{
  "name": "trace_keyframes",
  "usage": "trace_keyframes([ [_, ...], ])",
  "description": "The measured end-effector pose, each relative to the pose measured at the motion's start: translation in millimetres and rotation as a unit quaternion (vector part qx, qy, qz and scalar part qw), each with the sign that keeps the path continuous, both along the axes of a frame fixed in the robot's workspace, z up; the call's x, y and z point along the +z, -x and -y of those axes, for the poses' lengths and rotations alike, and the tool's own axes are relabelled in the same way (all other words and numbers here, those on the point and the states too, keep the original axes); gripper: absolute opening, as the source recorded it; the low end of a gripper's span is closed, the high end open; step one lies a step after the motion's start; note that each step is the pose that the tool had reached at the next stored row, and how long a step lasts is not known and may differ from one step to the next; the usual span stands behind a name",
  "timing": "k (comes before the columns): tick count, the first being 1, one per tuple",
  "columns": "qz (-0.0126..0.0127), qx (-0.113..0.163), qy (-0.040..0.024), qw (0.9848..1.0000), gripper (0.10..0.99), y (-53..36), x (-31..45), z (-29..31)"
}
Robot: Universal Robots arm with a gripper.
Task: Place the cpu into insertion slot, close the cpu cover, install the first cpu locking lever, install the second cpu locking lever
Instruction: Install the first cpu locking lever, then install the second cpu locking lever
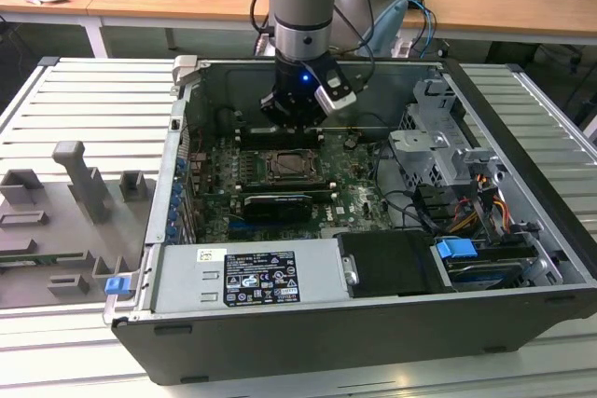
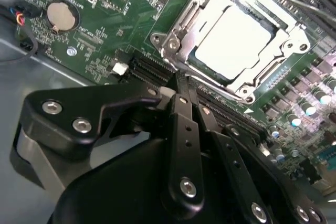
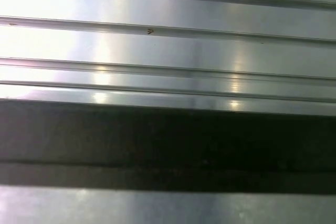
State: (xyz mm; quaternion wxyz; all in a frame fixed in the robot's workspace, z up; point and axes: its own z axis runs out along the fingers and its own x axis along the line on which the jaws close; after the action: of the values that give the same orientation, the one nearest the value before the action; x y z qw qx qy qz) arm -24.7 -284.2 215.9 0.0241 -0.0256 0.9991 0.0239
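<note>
One cpu (image 2: 236,38) sits in its socket under one cpu cover (image 2: 181,27); the gripper (image 2: 181,85) hovers just beside, jaws together.

The hand (image 2: 181,85) is matt black plastic or coated metal, studded with shiny steel screw heads. Just beyond its fingertips the cpu (image 2: 236,38) shows a smooth, pale metal face that glares under the light, framed by the bright, bare-metal cpu cover (image 2: 181,30) on a glossy green motherboard (image 2: 105,35). The ribbed worktop (image 3: 168,51) looks like smooth, brushed, reflective aluminium.
</note>
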Motion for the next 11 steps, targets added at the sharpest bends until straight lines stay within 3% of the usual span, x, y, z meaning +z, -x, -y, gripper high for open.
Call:
trace_keyframes([
  [10, 0.0000, 0.000, 0.0000, 1.0000, 0.106, 0.0, 0.0, 6.0],
  [11, 0.0000, 0.000, 0.0000, 1.0000, 0.106, 0.0, 0.0, 9.0],
])
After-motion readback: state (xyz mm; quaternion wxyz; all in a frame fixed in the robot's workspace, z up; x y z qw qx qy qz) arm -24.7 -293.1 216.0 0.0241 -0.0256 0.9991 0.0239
